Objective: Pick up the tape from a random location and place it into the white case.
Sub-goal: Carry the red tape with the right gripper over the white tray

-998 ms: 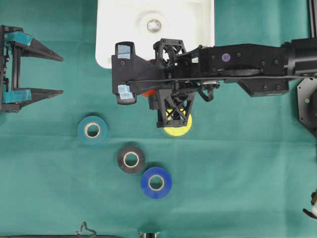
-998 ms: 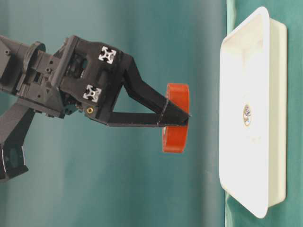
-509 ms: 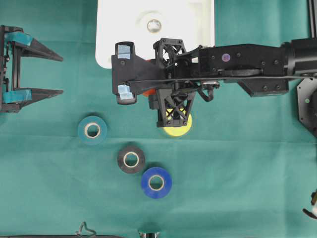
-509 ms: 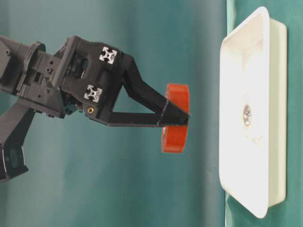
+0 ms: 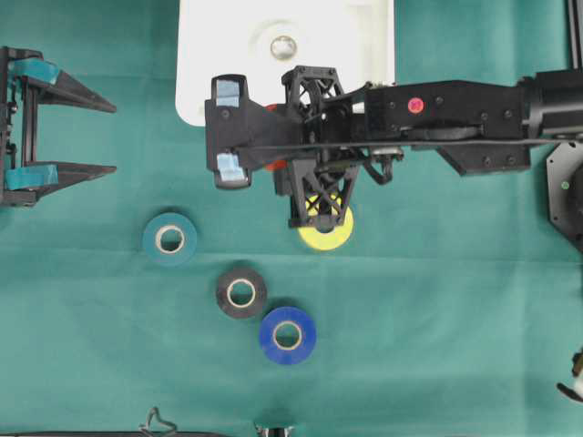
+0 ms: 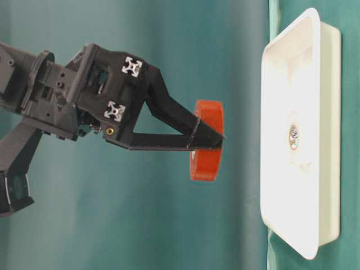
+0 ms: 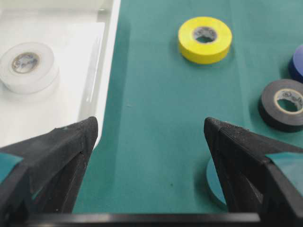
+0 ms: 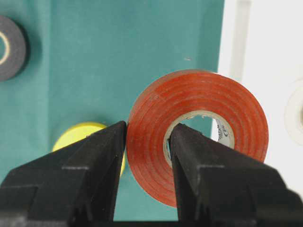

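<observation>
Nothing here can be read. The red tape (image 8: 196,137) has small dark print on the white inside of its core, too small and blurred to make out. The white, yellow and black rolls also have small print inside their cores; the white case (image 5: 205,55) shows no lettering.

White roll (image 5: 283,43) occupies white case (image 5: 205,55).

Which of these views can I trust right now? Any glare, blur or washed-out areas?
Overhead view: sharp and evenly lit, but the right gripper hides most of the red tape. Table-level view: the white case is overexposed, its inside nearly featureless. Right wrist view: the red tape is slightly soft, the finger dark. Left wrist view: the white tape blends into the glaring case floor.
</observation>
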